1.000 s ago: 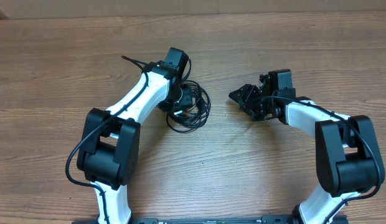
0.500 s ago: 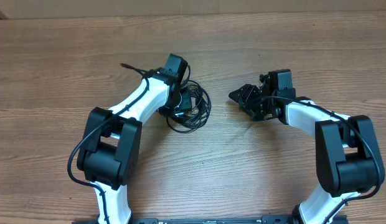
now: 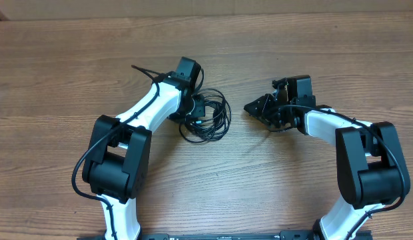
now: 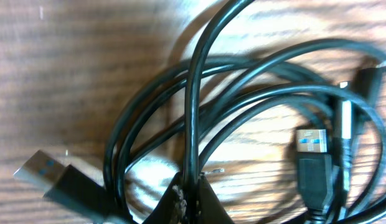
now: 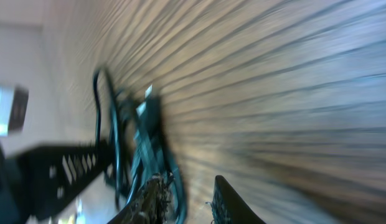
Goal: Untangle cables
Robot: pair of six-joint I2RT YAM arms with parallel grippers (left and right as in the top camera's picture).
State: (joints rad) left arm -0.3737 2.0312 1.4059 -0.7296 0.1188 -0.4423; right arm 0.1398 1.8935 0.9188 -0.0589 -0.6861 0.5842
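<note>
Left fingers (image 4: pixel 172 208) have clamped onto the cables (image 4: pixel 192 112); right fingers (image 5: pixel 228 202) stand apart, empty.

You are working at what looks like a robotics lab station: your left arm (image 3: pixel 150 107) and right arm (image 3: pixel 326 123), white shells with black joints and trailing black wiring, reach from the near edge across a plain wood-grain table (image 3: pixel 60 53), where a bunch of thin black cables (image 3: pixel 210 119) lies

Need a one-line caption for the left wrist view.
Left gripper shut on one strand of bunched cables, wooden table.
</note>
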